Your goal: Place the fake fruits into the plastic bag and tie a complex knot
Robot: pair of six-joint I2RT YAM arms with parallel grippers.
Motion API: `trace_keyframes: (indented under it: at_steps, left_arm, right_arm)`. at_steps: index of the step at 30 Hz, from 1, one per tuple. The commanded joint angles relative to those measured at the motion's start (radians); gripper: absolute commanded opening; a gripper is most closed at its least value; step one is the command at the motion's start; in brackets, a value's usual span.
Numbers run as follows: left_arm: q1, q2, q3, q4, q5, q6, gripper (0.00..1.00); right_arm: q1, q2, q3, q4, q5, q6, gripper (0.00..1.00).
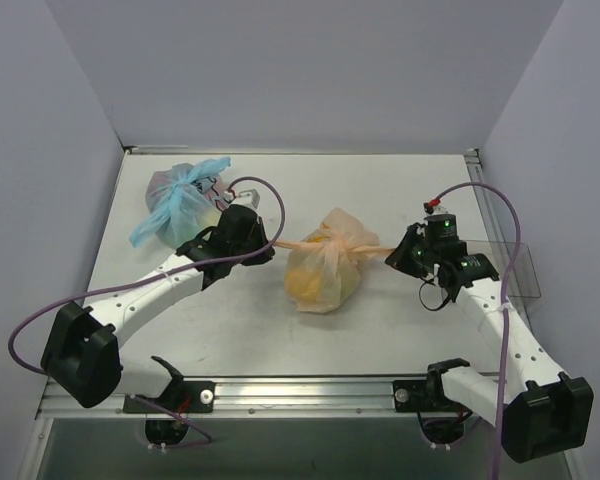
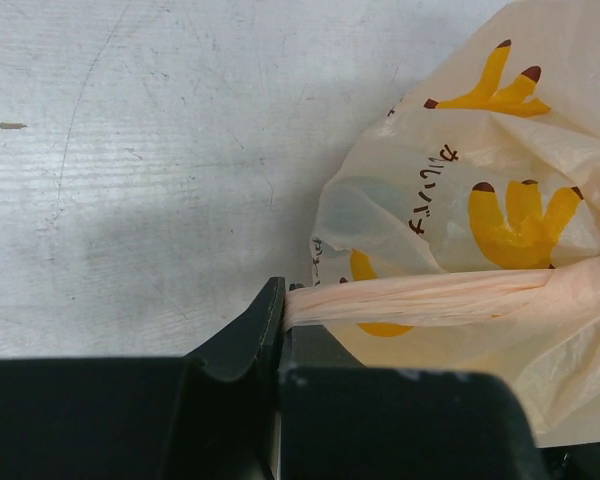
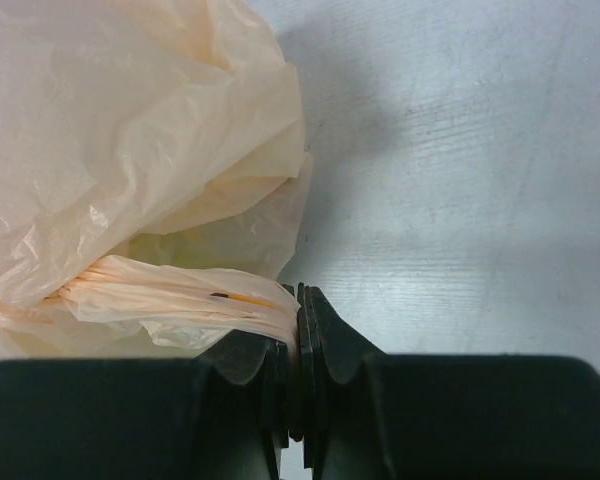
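Observation:
The peach-orange plastic bag (image 1: 323, 272) sits bulging at mid-table, and a yellow-orange mass of fake fruits (image 1: 315, 285) shows dimly through its film. Its two handles are pulled taut to either side from a twisted knot (image 1: 350, 246) on top. My left gripper (image 1: 271, 250) is shut on the left handle strand (image 2: 420, 298), which is pinched at the left gripper's tips (image 2: 283, 305), with the printed plastic bag (image 2: 500, 130) just beyond. My right gripper (image 1: 398, 256) is shut on the other handle strand (image 3: 180, 295). In the right wrist view the right gripper (image 3: 300, 300) lies beside the crumpled plastic bag (image 3: 130, 120).
A clear bag with light-blue tied handles (image 1: 180, 200) lies at the back left, just behind my left arm. A clear plastic stand (image 1: 515, 270) is at the table's right edge. Walls close in the back and both sides.

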Motion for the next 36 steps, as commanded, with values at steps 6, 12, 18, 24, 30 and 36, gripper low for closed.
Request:
trace_keyframes:
  at_steps: [6, 12, 18, 24, 30, 36]
  left_arm:
    - [0.157, -0.062, 0.038, -0.128, -0.227, 0.085, 0.0]
    - [0.178, -0.066, 0.112, -0.013, -0.298, 0.242, 0.0]
    - [0.235, 0.001, 0.152, 0.114, -0.325, 0.403, 0.0]
    - [0.273, 0.086, 0.061, 0.361, -0.37, 0.537, 0.0]
    - [0.312, 0.141, -0.044, 0.44, -0.31, 0.567, 0.01]
    - [0.339, 0.171, 0.016, 0.377, -0.195, 0.581, 0.34]
  right_arm:
    - [-0.109, 0.086, 0.058, 0.017, 0.145, -0.094, 0.0]
    - [-0.054, 0.281, 0.318, 0.061, 0.077, -0.202, 0.0]
    - [0.055, 0.471, 0.449, 0.108, 0.049, -0.24, 0.0]
    - [0.146, 0.718, 0.553, 0.254, 0.048, -0.34, 0.0]
    - [0.181, 0.867, 0.641, 0.283, 0.026, -0.367, 0.0]
    - [0.184, 0.826, 0.621, 0.251, -0.009, -0.383, 0.59]
